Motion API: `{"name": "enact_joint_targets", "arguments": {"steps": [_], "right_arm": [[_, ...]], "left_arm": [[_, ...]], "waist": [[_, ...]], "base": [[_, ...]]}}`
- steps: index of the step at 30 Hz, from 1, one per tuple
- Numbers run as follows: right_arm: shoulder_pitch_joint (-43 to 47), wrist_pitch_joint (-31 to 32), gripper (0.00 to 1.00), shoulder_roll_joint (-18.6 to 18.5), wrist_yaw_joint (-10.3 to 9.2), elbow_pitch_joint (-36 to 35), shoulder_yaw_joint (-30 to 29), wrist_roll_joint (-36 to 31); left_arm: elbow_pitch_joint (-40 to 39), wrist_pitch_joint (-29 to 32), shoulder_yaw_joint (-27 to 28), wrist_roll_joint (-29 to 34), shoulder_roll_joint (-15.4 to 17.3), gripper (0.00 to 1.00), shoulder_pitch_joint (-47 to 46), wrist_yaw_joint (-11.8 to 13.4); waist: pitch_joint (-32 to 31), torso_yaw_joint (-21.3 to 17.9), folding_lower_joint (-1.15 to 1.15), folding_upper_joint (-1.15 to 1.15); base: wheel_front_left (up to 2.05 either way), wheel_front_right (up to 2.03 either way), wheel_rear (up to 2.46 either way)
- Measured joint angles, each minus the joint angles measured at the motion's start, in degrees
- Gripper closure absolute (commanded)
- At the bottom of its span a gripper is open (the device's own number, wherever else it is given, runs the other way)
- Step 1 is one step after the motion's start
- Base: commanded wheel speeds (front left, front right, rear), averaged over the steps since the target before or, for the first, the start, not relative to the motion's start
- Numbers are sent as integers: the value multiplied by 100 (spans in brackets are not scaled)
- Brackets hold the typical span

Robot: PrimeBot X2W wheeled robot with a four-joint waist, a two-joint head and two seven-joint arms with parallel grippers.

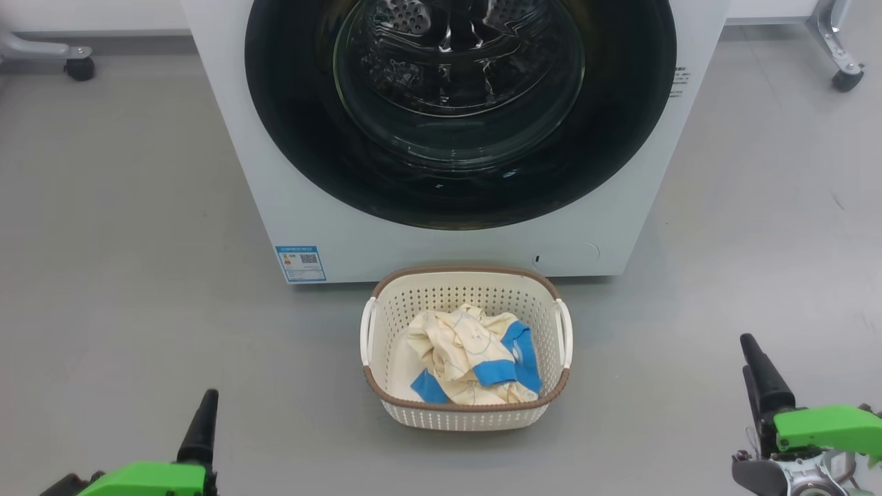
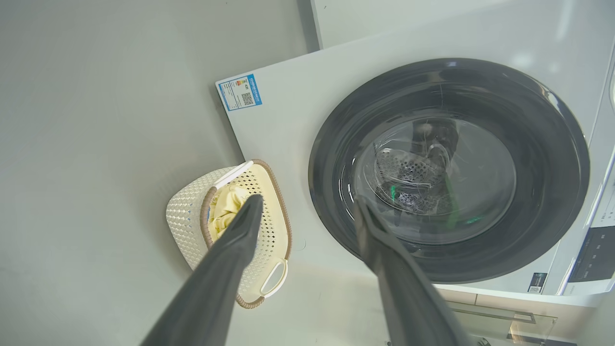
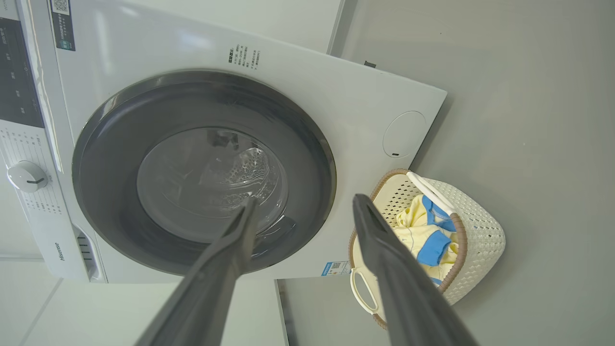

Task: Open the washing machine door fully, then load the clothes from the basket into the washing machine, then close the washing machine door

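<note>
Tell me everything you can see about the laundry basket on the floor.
The basket is small and cream-white, plastic by its look, with perforated sides, a brown rim and a white loop handle on each side. It stands upright on the grey floor, close in front of the washing machine; whether the two touch I cannot tell. Inside lie the clothes, crumpled cream-yellow fabric with blue bands, below the rim. Nothing else touches it.

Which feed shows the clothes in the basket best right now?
The head view: the clothes lie in full sight from above inside the basket. The right wrist view shows them at an angle, next to the right gripper's finger; the left wrist view shows a yellow scrap behind the left gripper's finger.
</note>
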Motion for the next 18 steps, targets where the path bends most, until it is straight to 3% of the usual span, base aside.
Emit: {"name": "enact_joint_targets", "arguments": {"steps": [18], "right_arm": [[-129, -308, 0, -66, 0, -164, -12, -2283]], "left_arm": [[-212, -301, -214, 2015, 170, 0, -124, 253]], "waist": [[40, 16, 0, 0]], "base": [[0, 0, 0]]}}
